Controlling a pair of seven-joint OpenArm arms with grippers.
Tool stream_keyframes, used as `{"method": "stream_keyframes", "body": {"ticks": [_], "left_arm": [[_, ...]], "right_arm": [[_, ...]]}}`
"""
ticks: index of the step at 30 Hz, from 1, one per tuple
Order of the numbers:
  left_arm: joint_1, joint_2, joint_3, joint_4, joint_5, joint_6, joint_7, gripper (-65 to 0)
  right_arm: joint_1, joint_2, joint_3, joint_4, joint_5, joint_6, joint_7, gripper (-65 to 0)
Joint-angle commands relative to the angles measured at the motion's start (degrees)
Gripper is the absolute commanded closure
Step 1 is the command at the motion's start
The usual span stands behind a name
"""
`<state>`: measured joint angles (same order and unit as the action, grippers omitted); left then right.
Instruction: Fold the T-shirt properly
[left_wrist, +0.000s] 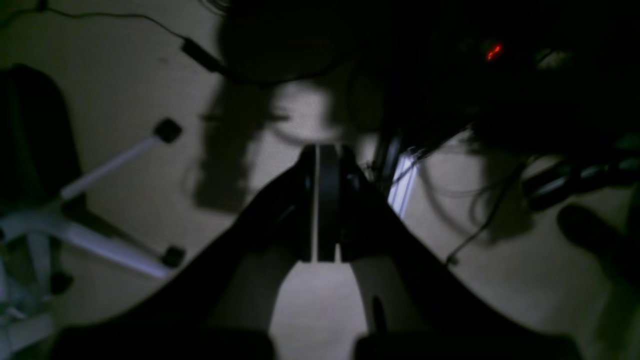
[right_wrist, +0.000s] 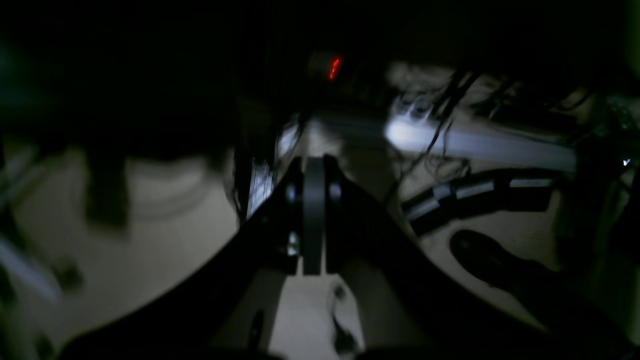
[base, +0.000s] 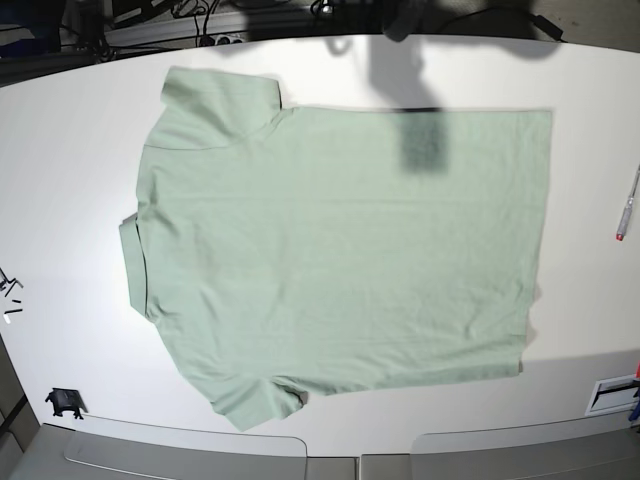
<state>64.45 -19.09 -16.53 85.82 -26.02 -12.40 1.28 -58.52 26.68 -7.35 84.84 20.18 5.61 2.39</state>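
Near edge of base view: 2 grey rounded panels (base: 180, 445) at the bottom of frame; a small black clip-like object (base: 64, 402) sits on the white table (base: 60, 200) at the near left corner.

Mid table: the pale mint-green short-sleeved T-shirt (base: 340, 260) lies spread flat, apparently back side up; collar band at the view's left, hem at the view's right, so its long axis runs left–right across the view; 1 sleeve points to the far left, 1 to the near left; no fold made yet. A pen-like stick with a red tip (base: 627, 205) lies apart from the hem at the right edge.

Far edge: cables and dark clutter beyond the table; arm shadows fall on the far part of the shirt, but neither arm is in the base view.

Wrist views, both dim: left gripper (left_wrist: 320, 205) has its jaws pressed together on nothing; right gripper (right_wrist: 314, 215) likewise closed and empty. Both look at bare floor, cables and chair legs (left_wrist: 115, 165) — not at cloth.

Judgement: the shirt lies well apart from both claws; which arm is nearer cannot be told. The right arm's side holds collar and sleeves, the left arm's side the hem; a first fold likely needs both jaws spread and brought to the shirt's edge.
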Motion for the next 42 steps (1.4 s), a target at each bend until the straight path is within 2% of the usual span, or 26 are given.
{"method": "stream_keyframes", "body": {"ticks": [1,6,8,10,13,17,20,22,24,26,27,30,31,34,37,38,42], "left_arm": [[2.2,-0.3,-2.0,2.6,-2.2,-1.7,0.4,0.0],[5.1,-0.3,-11.4,12.0,-11.1,-13.8,6.3,0.0],[5.2,-0.3,-14.6,14.7,-14.6,-18.4,9.2,0.0],[5.1,-0.2,-17.2,16.8,-18.1,-21.3,12.1,0.0],[5.1,0.2,-20.0,19.0,-22.1,-22.4,13.8,0.0],[5.0,0.3,-21.0,19.8,-22.7,-22.4,13.7,0.0],[4.8,0.3,-21.0,19.8,-22.7,-22.4,13.7,0.0],[4.7,0.3,-21.0,19.8,-22.7,-22.4,13.7,0.0],[4.7,0.2,-21.0,19.8,-22.7,-22.4,13.7,0.0],[4.7,0.2,-21.0,19.8,-22.7,-22.4,13.7,0.0],[4.7,0.2,-21.0,19.8,-22.7,-22.4,13.7,0.0],[4.8,0.2,-21.0,19.8,-22.7,-22.4,13.7,-8.9],[4.8,0.2,-21.0,19.8,-22.7,-22.4,13.7,-11.5],[4.8,0.2,-21.0,19.8,-22.7,-22.4,13.7,-15.3],[4.8,0.2,-21.0,19.8,-22.7,-22.4,13.7,-15.4],[4.8,0.2,-21.0,19.8,-22.7,-22.4,13.7,-15.4],[4.8,0.2,-21.0,19.8,-22.6,-22.4,13.7,-15.4]], "right_arm": [[-2.4,0.8,2.3,3.7,2.2,1.6,1.0,0.0],[-5.5,0.8,15.2,18.8,12.7,11.4,0.1,0.0],[-5.2,0.6,19.7,22.9,17.0,14.2,-1.5,0.0],[-5.0,0.3,23.6,25.8,21.4,16.1,-1.6,0.0],[-3.1,-2.8,29.6,27.6,25.4,17.1,-3.1,0.0],[3.4,-8.3,35.6,25.9,28.7,17.0,-8.0,0.0],[9.7,-8.9,37.6,22.7,28.4,15.3,-7.9,0.0],[13.5,-8.7,37.8,21.4,24.9,11.5,-7.9,0.0],[16.1,-8.8,37.8,21.4,18.2,10.9,-7.9,0.0],[17.9,-9.1,37.8,21.4,14.0,11.0,-7.9,0.0],[18.5,-9.4,37.8,21.4,12.7,11.0,-7.9,-1.4],[19.2,-10.4,37.7,21.4,12.6,10.9,-7.9,-24.3],[19.4,-10.9,37.7,21.4,12.6,10.9,-7.9,-29.0],[19.8,-12.2,37.7,21.4,12.9,10.0,-8.0,-30.2],[21.5,-13.0,37.7,21.1,15.1,4.1,-12.7,-30.2],[22.5,-13.1,37.7,20.7,15.1,3.2,-14.7,-30.2],[26.2,-13.5,37.7,15.7,15.1,3.0,-15.9,-30.2]]}}
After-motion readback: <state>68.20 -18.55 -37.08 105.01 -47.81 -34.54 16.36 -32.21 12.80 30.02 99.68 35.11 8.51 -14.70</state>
